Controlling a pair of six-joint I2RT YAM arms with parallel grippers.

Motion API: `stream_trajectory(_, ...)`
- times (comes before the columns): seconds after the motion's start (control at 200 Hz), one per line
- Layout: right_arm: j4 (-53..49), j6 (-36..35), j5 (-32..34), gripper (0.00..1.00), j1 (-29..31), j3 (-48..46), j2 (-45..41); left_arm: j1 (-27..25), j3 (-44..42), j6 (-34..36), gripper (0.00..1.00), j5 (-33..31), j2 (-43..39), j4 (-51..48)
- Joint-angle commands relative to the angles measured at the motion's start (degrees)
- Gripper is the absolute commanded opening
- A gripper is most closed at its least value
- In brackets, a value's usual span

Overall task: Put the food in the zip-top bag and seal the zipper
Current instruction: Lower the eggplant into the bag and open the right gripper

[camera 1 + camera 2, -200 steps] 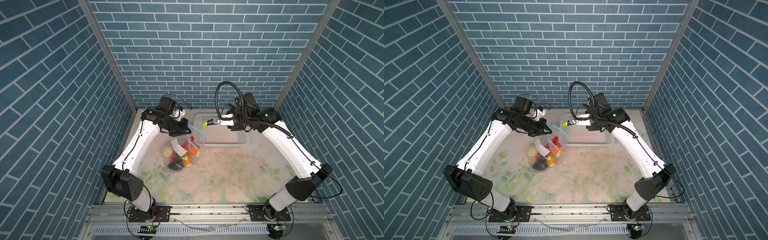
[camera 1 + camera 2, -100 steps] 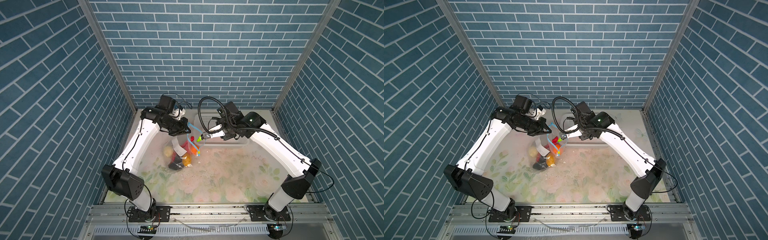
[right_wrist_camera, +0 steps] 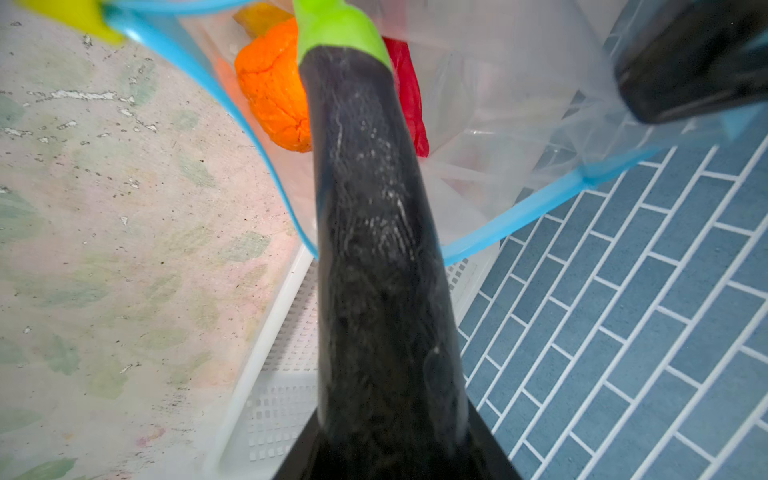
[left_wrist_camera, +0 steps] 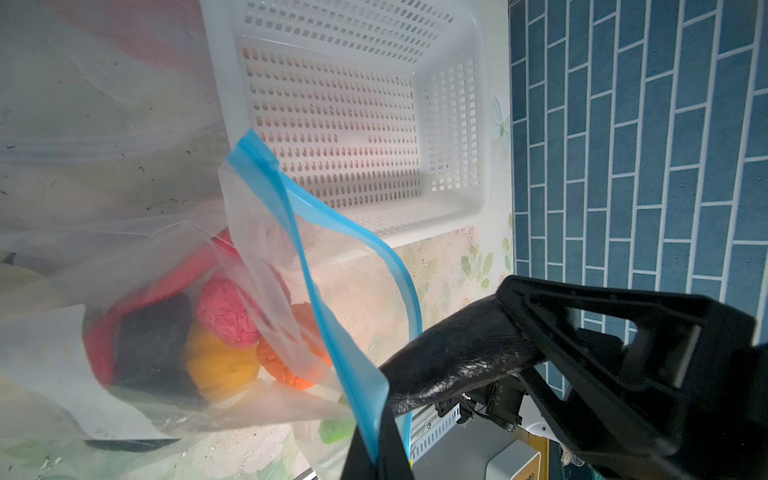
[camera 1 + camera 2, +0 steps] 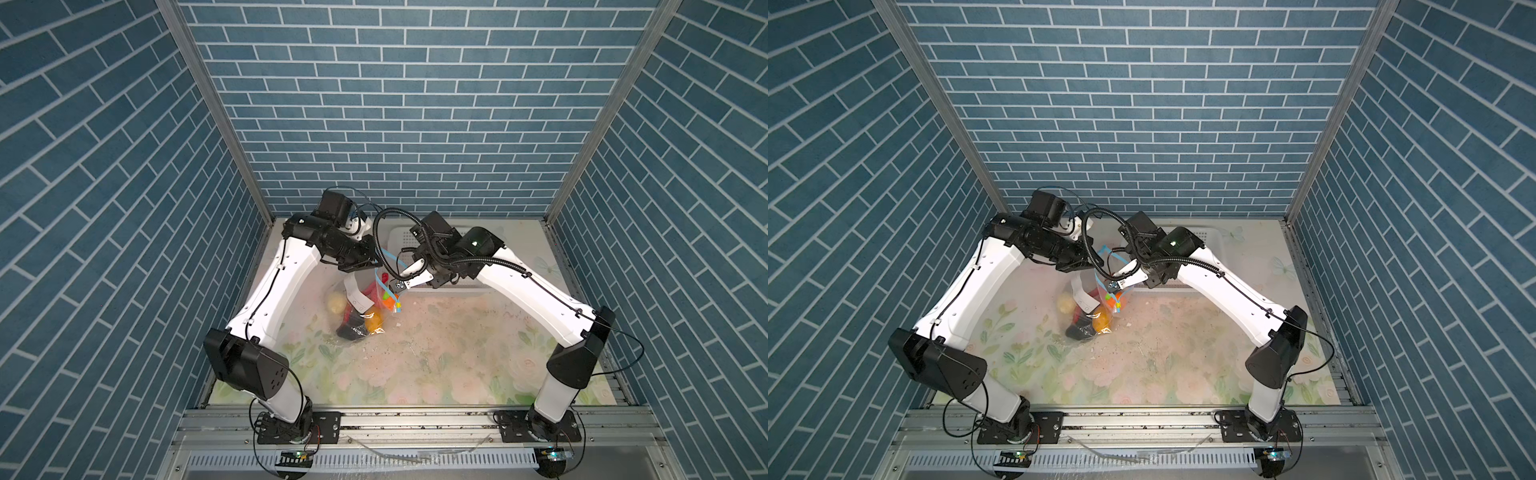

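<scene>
The left tool [image 4: 377, 452] pinches the zipper [image 4: 316, 232], holding the zip-top bag [image 5: 358, 309] up from the counter [image 5: 457, 353], beside the basket [image 4: 353, 104]. The right tool [image 5: 401, 283], gripping a toy eggplant [image 3: 365, 208], should push it past the blue lips before releasing.

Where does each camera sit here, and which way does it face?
Top views: high at the front, looking down on table, bag and basket; left arm and right arm show whole.
Left wrist: on the left arm, facing the zipper pinched in the left gripper; its tips show.
Right wrist: on the right arm, looking along the held eggplant into the bag; the right gripper shows at the edge.
Shared: both wrist views show zipper, basket and eggplant.
</scene>
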Motion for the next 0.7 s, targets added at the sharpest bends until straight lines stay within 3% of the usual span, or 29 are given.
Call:
stream_trajectory(0.0,-1.7,-3.0,-1.2,0.24,0.9,3.6,2.2,-0.4,1.5,0.9,0.0,0.5,0.7,-0.2)
stream_trajectory(0.41,-1.6,-4.2,-1.6,0.28,2.7,5.8,5.3,-0.6,0.5,0.4,0.0,0.4,0.1,0.5)
stream_trajectory(0.695,-1.4,-5.1,-2.2,0.44,3.6,6.1,5.6,-0.6,0.4,0.4,0.0,0.3,0.1,0.6)
